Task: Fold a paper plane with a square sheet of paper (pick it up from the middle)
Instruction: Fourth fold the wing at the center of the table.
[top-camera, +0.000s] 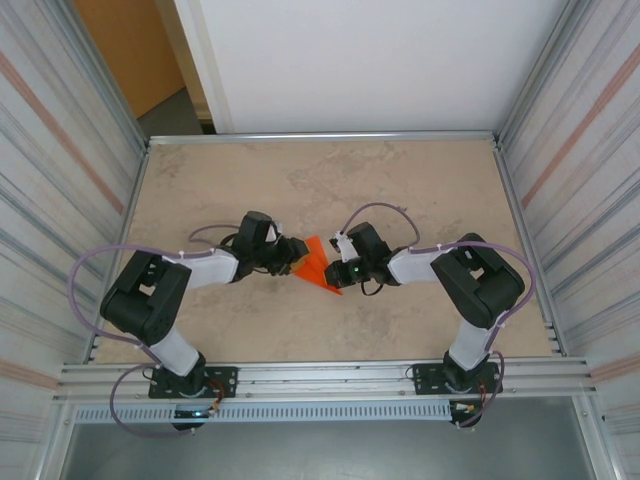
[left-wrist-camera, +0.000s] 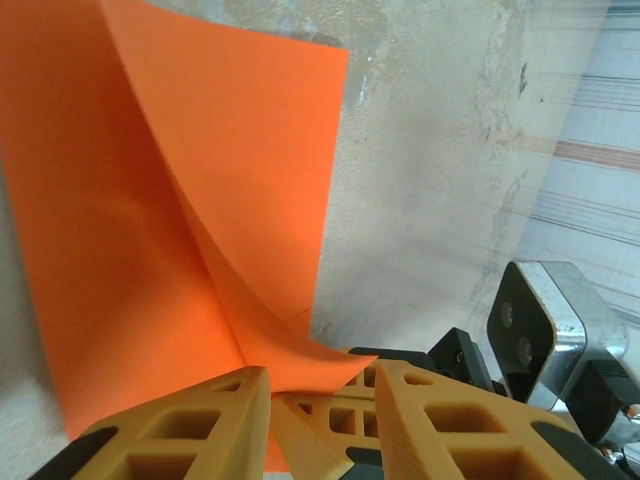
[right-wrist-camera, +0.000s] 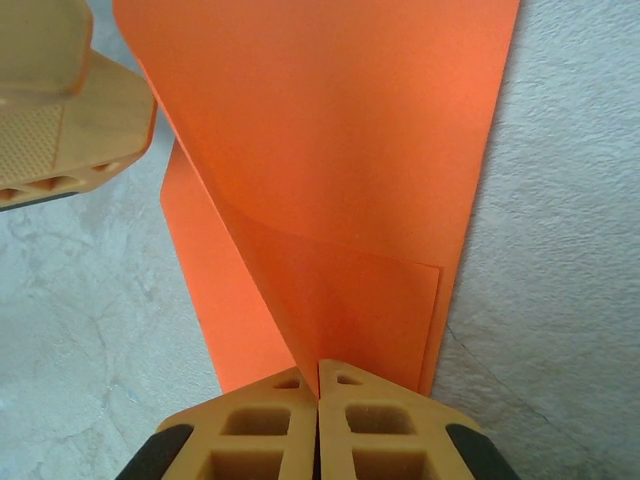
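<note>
The orange sheet of paper (top-camera: 318, 262) lies folded in layers at the table's middle, a narrow pointed shape from above. My right gripper (top-camera: 335, 268) meets it from the right. In the right wrist view the right gripper (right-wrist-camera: 318, 365) is shut on a raised fold of the paper (right-wrist-camera: 330, 150), lifting that layer off the flat one. My left gripper (top-camera: 296, 252) comes in from the left. In the left wrist view its jaws (left-wrist-camera: 320, 372) stand apart, and a curled corner of the paper (left-wrist-camera: 130, 250) reaches over the gap between them without being pinched.
The beige tabletop (top-camera: 330, 180) has bare room behind and in front of the paper. Metal rails (top-camera: 320, 375) run along the near edge, and ribbed walls (top-camera: 60, 150) close both sides. A left fingertip (right-wrist-camera: 60, 100) hangs close over the paper's left side.
</note>
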